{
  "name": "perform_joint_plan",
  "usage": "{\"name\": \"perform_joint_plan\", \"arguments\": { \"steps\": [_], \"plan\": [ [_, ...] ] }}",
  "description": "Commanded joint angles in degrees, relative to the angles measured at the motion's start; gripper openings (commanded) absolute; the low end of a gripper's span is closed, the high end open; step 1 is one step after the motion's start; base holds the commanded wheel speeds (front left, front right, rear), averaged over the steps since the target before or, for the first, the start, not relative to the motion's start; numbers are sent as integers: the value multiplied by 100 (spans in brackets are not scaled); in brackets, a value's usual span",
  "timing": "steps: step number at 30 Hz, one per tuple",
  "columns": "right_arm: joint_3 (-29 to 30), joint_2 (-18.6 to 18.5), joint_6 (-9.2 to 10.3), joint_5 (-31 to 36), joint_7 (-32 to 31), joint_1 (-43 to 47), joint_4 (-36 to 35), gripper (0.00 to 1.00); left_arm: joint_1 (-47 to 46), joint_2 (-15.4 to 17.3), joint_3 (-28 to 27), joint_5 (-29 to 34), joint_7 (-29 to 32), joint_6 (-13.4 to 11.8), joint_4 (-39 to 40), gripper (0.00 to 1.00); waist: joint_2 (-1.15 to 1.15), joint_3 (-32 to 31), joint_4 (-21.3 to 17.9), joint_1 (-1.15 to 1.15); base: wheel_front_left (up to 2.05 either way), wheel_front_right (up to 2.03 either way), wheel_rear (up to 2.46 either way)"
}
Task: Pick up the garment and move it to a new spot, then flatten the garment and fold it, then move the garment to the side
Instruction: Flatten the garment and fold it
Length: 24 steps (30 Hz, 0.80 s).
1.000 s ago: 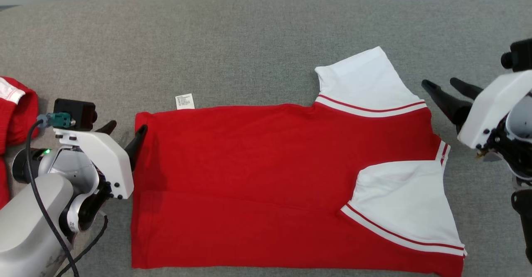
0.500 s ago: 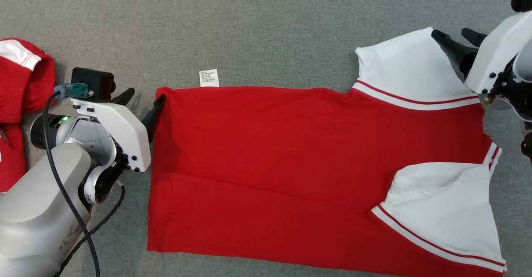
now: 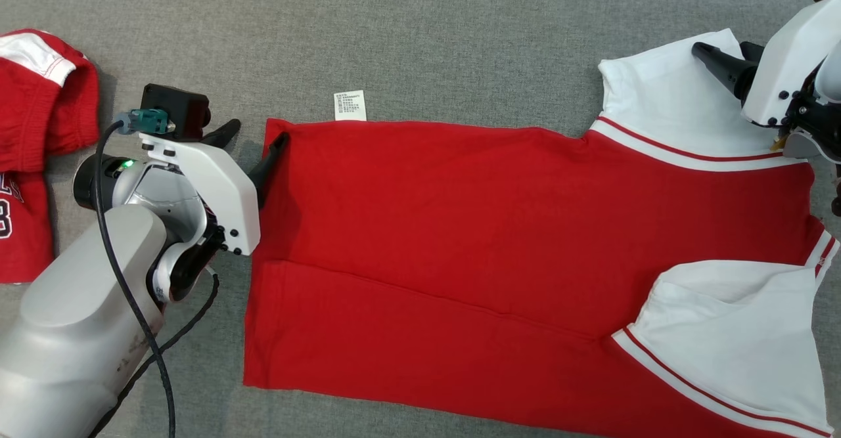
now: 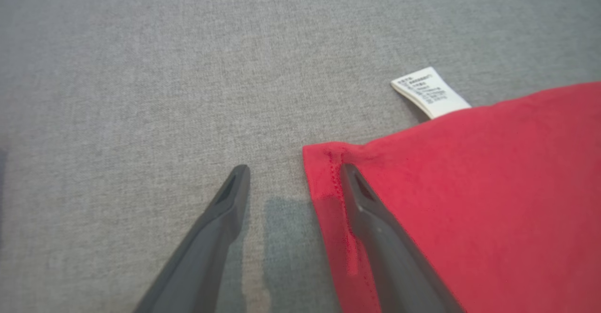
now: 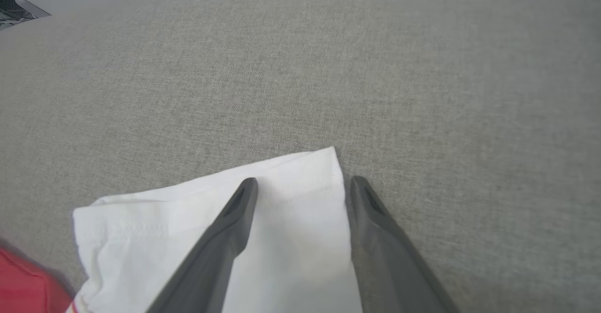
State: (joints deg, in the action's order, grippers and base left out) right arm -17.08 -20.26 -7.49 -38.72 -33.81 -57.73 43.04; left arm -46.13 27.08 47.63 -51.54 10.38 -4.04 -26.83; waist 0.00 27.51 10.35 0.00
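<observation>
The garment (image 3: 473, 228), a red shirt with white sleeves, lies flat on the grey surface with a white label (image 3: 349, 105) poking out at its far edge. My left gripper (image 3: 258, 131) is open at the shirt's far left hem corner (image 4: 324, 163); one finger lies over the red hem and the other over bare grey cloth. Its own wrist view shows the left gripper (image 4: 295, 167) straddling that edge. My right gripper (image 3: 721, 46) is open over the far white sleeve (image 3: 663, 103). In its wrist view the right gripper (image 5: 305, 180) straddles the sleeve's corner (image 5: 291, 228).
Another red garment (image 3: 39, 96) with white trim and a printed number is bunched at the left edge, just beyond my left arm. Bare grey fabric surface (image 3: 420, 31) stretches beyond the shirt. The near white sleeve (image 3: 736, 333) is folded in over the body at the lower right.
The head camera has shifted, so the whole picture slid. My right gripper has moved from beside the shirt onto the far sleeve's corner. The left gripper stays at the hem corner.
</observation>
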Motion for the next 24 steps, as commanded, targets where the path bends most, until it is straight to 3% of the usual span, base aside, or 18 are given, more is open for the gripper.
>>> {"name": "perform_joint_plan", "arguments": {
  "steps": [1,7,12,13,14,15,16,17,18,24],
  "plan": [
    [-53,-38,-3,-54,-54,-30,84,100,-93,-6,17,34,-24,38,-55,100,0,17,-2,0,0,0,0],
    [-325,50,-3,-234,-136,-16,193,100,-107,-143,-18,-188,3,240,-18,100,0,57,-47,0,0,0,0],
    [-515,92,-4,-388,-161,-19,184,100,-108,-115,-20,-230,60,243,-74,100,0,85,-71,0,0,0,0],
    [-556,102,-4,-419,-181,-23,191,84,-107,-112,-14,-236,70,253,-89,94,0,89,-72,0,0,0,0],
    [-592,103,-4,-445,-193,-25,194,59,-109,-117,-12,-244,71,262,-97,85,0,92,-71,0,0,0,0],
    [-623,101,-4,-476,-200,-26,196,38,-108,-126,-10,-252,64,272,-103,50,0,95,-68,0,0,0,0],
    [-651,97,-4,-504,-211,-26,198,20,-105,-134,-5,-257,64,279,-109,39,0,98,-64,0,0,0,0],
    [-683,91,-4,-534,-211,-29,200,0,-100,-139,0,-252,65,282,-114,22,0,99,-61,0,0,0,0],
    [-715,77,-3,-552,-208,-29,201,0,-94,-140,4,-250,58,285,-120,0,0,96,-58,0,0,0,0],
    [-859,-19,-4,-699,-59,-72,168,0,-112,-135,-2,-211,-61,302,-134,0,0,52,-52,0,0,0,0]
  ]
}}
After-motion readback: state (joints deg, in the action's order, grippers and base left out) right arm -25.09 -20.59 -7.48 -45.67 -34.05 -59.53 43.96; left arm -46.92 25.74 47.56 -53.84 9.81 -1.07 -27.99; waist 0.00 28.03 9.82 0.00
